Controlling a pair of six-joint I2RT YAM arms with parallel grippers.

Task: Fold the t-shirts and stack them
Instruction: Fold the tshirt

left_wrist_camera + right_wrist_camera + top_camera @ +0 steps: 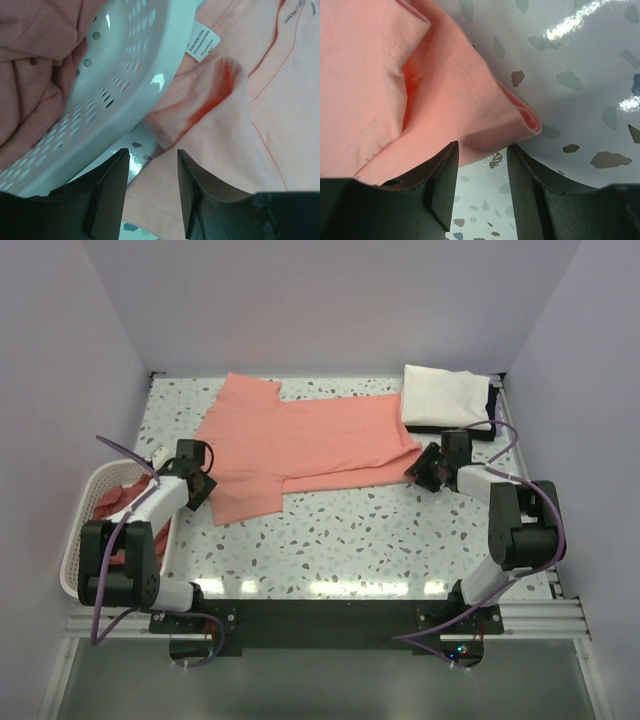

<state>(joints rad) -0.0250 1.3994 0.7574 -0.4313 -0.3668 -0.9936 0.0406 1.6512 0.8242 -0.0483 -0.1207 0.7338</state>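
A salmon-pink short-sleeved t-shirt of thin cloth (310, 445) lies spread flat in the middle of the speckled terrazzo counter (350, 530), sleeves toward the left and hem toward the right. The left tool (200, 483) sits low at the shirt's left edge. In the left wrist view its two dark fingers (107, 195) stand parted with pink cloth and a patch of counter between them, nothing pinched. A small white label (202, 42) shows on the cloth near the white plastic lattice basket (85, 500), which holds more crumpled pink shirts (110, 502). The right tool (422, 467) is at the hem's near right corner. Its fingers (442, 195) are also apart, and the folded corner of cloth lies just at their tips. A folded white cloth (445, 395) rests at the far right corner, touching the hem.
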